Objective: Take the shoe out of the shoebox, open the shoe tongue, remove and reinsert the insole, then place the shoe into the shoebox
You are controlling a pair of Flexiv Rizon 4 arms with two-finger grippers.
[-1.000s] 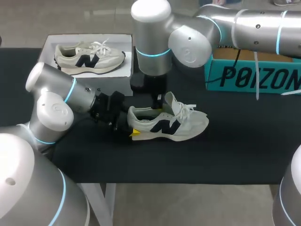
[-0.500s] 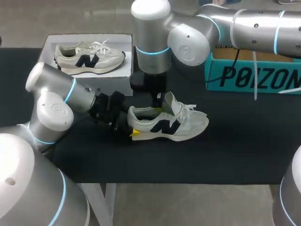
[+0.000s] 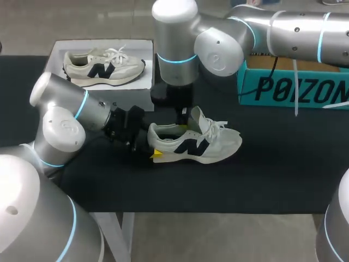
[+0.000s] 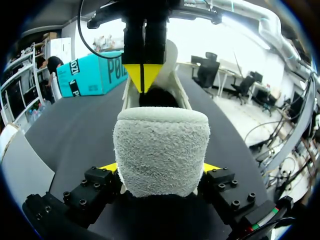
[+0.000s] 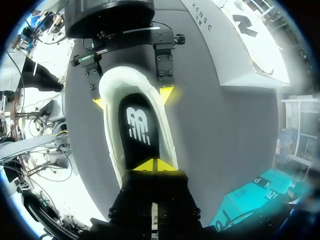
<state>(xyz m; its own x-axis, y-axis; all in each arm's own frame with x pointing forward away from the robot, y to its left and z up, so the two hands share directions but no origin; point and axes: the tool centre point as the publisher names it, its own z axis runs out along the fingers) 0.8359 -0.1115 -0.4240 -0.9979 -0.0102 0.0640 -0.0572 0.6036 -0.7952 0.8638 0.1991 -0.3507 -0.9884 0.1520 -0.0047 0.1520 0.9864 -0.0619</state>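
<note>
- While the shoe sits on its sole in the middle of the black table, toe toward the right arm's side, the left gripper clamps its heel, one yellow tip touching each side.
- Left wrist view: the fuzzy heel fills the space between the fingers.
- The right gripper hangs straight down over the shoe's opening, just behind the tongue, which stands up.
- Its two tips are pressed together, narrow. I cannot tell whether anything is pinched between them.
- The insole, black with a white mark, lies flat inside the shoe, and the right gripper's tips are at its forward end.
- The teal shoebox stands at the back right, well apart from the shoe.
- A second shoe lies on a white lid at the back left, clear of both grippers.
</note>
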